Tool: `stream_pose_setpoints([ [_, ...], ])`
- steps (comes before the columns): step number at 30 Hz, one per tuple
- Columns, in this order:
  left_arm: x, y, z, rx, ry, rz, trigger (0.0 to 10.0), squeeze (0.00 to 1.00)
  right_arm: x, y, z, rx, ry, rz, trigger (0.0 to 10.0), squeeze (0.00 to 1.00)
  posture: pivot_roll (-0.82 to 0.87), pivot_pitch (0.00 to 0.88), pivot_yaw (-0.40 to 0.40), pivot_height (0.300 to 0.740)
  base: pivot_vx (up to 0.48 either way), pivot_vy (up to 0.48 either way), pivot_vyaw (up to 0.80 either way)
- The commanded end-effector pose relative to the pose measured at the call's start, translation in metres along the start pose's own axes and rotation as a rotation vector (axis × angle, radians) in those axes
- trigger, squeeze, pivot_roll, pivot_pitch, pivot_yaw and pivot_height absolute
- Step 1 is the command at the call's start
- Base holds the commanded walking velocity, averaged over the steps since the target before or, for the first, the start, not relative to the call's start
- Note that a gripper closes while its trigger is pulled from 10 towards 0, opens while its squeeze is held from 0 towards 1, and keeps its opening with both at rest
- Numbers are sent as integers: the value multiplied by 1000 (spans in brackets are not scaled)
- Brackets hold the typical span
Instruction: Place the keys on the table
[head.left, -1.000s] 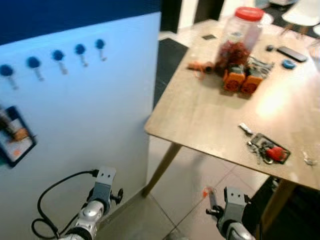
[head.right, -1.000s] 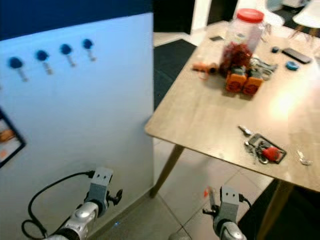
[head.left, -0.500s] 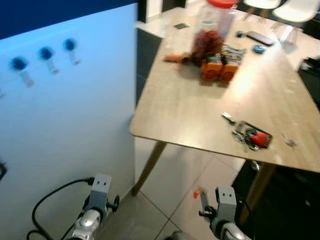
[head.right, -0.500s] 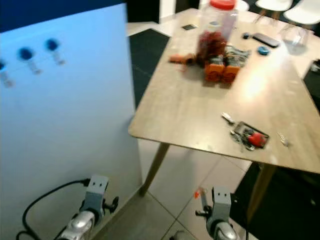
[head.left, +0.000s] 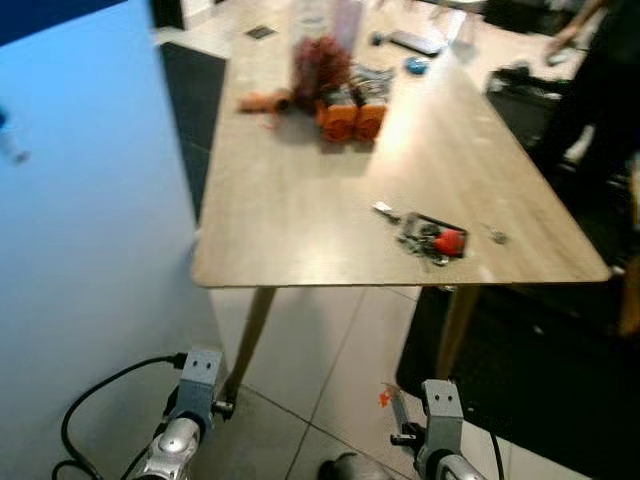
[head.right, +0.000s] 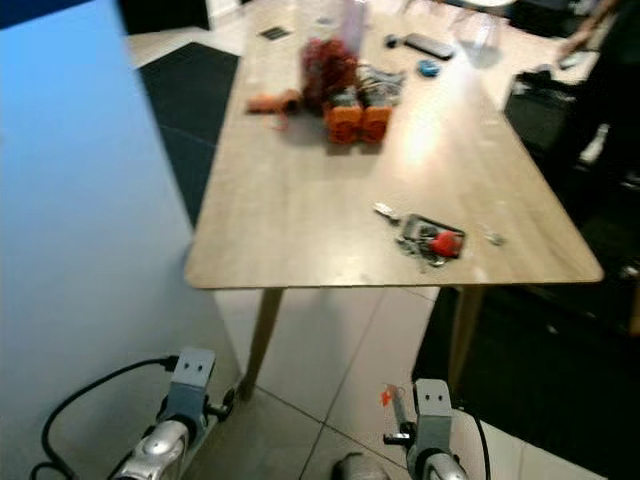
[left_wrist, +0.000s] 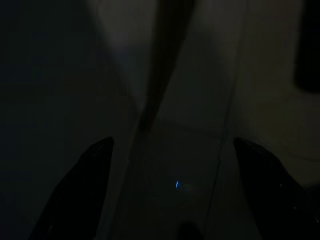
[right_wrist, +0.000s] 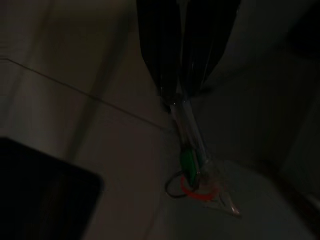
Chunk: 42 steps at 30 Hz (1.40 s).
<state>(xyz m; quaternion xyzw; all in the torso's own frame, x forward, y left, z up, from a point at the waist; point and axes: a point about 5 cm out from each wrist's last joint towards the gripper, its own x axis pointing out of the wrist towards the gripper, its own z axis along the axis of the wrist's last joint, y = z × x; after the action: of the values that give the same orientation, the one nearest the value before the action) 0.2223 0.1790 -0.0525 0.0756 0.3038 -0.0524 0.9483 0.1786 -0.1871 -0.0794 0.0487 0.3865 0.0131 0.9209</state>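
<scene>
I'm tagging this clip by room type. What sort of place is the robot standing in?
Probably a dining or living area of a home: a long light wooden table on slanted legs stands on a pale tiled floor, strewn with household clutter such as a bunch of keys with a red fob and a jar of red things.

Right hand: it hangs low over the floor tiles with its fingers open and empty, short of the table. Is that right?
Not quite. The right hand does hang low over the floor tiles, short of the table, but its fingers are shut on a small clear bag of keys, with a green tag and a red coil at its end. The right wrist view shows it.
</scene>
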Motion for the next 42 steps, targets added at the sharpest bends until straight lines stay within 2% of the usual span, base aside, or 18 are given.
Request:
stream_pose_setpoints([
  [1,-4,-4,-10,-1,28,-9,10000,0,0,5,-5,-15,23,22,10000,0,37,97,-49,740,0,0,0],
  [11,0,-8,-2,9,8,-32,10000,0,1,7,-3,-27,21,20,10000,0,47,94,-24,740,0,0,0],
  [19,4,-3,7,31,-8,-42,10000,0,3,12,0,-10,10,12,10000,0,72,95,19,740,0,0,0],
  [29,5,-2,9,21,-2,-57,10000,0,2,11,-2,-5,11,6,10000,0,74,95,21,740,0,0,0],
  [42,4,-9,7,11,11,-77,10000,0,0,7,-6,-13,25,-2,10000,0,64,98,8,740,0,-426,0],
])
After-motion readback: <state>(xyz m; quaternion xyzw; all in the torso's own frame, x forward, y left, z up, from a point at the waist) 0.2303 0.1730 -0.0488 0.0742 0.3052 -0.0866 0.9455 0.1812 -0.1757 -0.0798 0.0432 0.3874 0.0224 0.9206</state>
